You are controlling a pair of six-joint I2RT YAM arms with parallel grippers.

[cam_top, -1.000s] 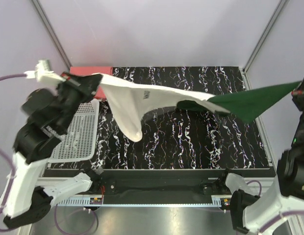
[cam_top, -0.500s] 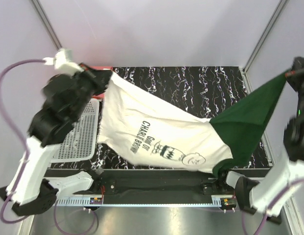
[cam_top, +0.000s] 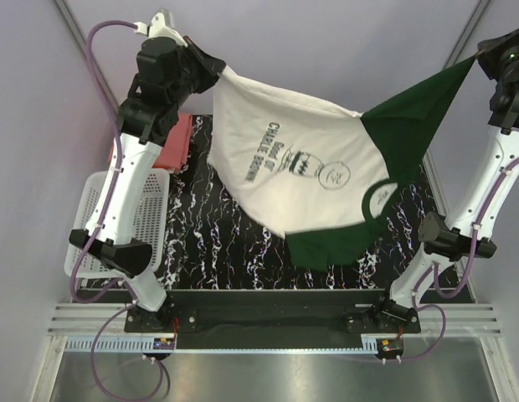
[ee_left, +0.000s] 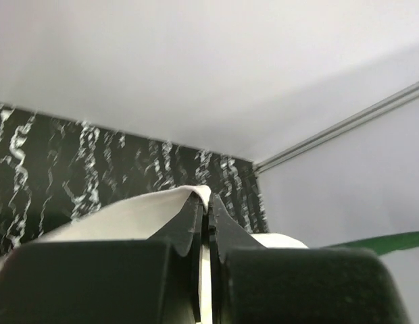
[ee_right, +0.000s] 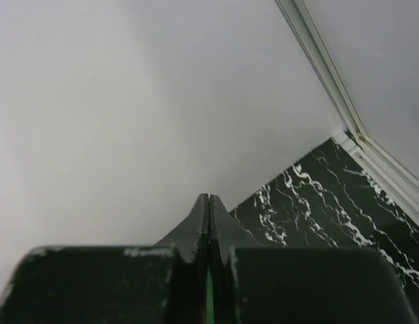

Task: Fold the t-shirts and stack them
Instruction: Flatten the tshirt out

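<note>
The cream-white t-shirt (cam_top: 280,151) with dark green parts and dark chest lettering hangs spread high above the table between both arms. My left gripper (cam_top: 218,74) is shut on its cream corner, which shows between the fingers in the left wrist view (ee_left: 204,197). My right gripper (cam_top: 477,57) is shut on a dark green corner; a green sliver shows between its fingers in the right wrist view (ee_right: 209,297). The green lower part (cam_top: 343,247) hangs down. The salmon-red t-shirt (cam_top: 172,144) lies folded at the table's far left, partly behind my left arm.
A white plastic mesh basket (cam_top: 146,222) stands at the table's left edge, under my left arm. The black marbled table top (cam_top: 234,251) lies below the hanging shirt. Metal frame posts rise at the back corners.
Both grippers have come down a little and moved toward the back, holding the cream-white shirt off the table. It went from a twisted strip to a spread sheet with the print facing up.
</note>
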